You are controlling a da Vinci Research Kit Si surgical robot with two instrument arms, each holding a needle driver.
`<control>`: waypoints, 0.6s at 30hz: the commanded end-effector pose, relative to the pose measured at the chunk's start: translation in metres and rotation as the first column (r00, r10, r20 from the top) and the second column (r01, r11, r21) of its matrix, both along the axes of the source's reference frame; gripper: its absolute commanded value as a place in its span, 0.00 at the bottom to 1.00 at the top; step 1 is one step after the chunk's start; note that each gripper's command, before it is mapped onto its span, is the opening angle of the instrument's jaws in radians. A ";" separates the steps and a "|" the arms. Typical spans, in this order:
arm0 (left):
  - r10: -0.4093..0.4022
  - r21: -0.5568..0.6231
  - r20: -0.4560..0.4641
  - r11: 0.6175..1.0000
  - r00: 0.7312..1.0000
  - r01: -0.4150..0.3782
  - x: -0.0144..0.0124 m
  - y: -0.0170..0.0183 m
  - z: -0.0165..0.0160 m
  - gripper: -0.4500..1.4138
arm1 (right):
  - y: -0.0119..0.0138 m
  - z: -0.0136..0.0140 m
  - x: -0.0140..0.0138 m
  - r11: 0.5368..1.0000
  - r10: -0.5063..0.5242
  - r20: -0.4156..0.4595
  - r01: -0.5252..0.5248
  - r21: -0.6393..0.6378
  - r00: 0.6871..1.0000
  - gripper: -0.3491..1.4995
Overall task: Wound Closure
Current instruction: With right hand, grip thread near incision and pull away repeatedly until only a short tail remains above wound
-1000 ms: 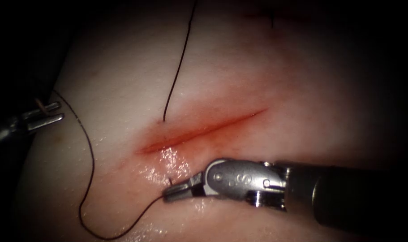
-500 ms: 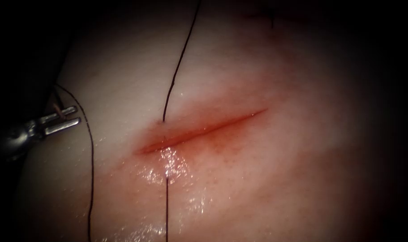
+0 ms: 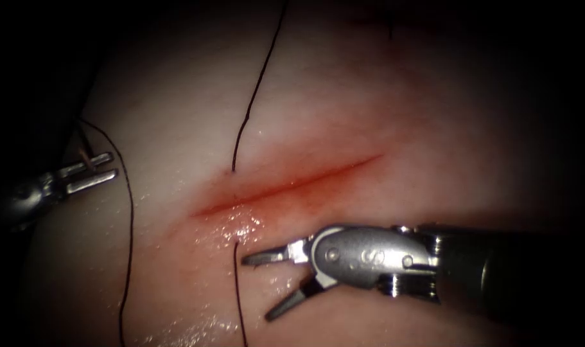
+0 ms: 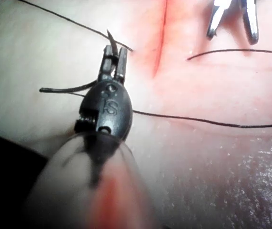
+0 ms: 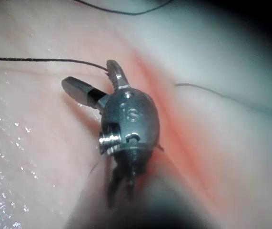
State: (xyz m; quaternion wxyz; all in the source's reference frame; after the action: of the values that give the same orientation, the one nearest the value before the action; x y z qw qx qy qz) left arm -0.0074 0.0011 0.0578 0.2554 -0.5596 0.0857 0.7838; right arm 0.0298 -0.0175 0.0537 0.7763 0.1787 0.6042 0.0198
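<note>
One broad slab of tissue (image 3: 382, 115) spans the endoscope view, with the cut (image 3: 286, 185) running slantwise across its middle, rimmed by red fluid (image 3: 318, 193) and a wet sheen just below its left end. Half a second ago the right tool was out of the picture; now it is back, its shaft coming in from the right below the cut, and the right tool (image 3: 266, 286) sits with its jaws spread wide, holding nothing, whereas a second ago they were closed near the thread at the exit point. Its upper jaw tip lies just beside the thread (image 3: 239, 289) where that strand leaves the tissue below the cut and runs straight down. In the right wrist view the right tool (image 5: 90, 78) shows the same wide spread, the thread (image 5: 40, 59) ending near one jaw. Another strand enters the tissue above the cut's left end and climbs upward. At the far left, well apart from the cut, the left tool (image 3: 90, 172) has hardly shifted since half a second ago. In the left wrist view the left tool (image 4: 115, 59) has its jaws clamped on the needle (image 4: 90, 86) near its middle; the needle is out of the tissue, its tip curving past the jaw tips.
</note>
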 end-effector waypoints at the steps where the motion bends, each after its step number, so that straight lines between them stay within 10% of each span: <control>1: 0.001 -0.002 0.002 1.000 1.000 -0.001 -0.0005 0.0001 0.0006 0.00 | 0.0005 0.0018 0.0014 1.000 -0.004 -0.010 0.004 -0.008 1.000 0.89; 10: 0.002 -0.008 0.004 1.000 1.000 -0.002 -0.0005 -0.0004 0.0008 0.00 | 0.0007 0.0053 0.0040 0.999 -0.026 0.001 0.026 -0.034 1.000 0.85; 12: 0.002 -0.009 0.003 1.000 1.000 -0.002 -0.0005 -0.0005 0.0008 0.00 | 0.0006 0.0053 0.0038 0.999 -0.040 -0.011 0.040 -0.030 0.999 0.60; 14: 0.004 -0.008 0.002 1.000 1.000 -0.004 -0.0005 -0.0005 0.0008 0.00 | 0.0006 0.0053 0.0030 0.997 -0.070 -0.028 0.070 -0.022 0.997 0.00; 18: 0.004 -0.008 0.002 1.000 1.000 -0.004 -0.0005 -0.0005 0.0008 0.00 | 0.0006 0.0051 0.0017 0.998 -0.070 -0.031 0.070 0.001 0.997 0.00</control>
State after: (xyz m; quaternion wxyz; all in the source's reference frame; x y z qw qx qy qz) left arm -0.0073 0.0005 0.0580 0.2522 -0.5607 0.0877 0.7838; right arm 0.0308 -0.0169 0.0584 0.7672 0.2016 0.6089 -0.0092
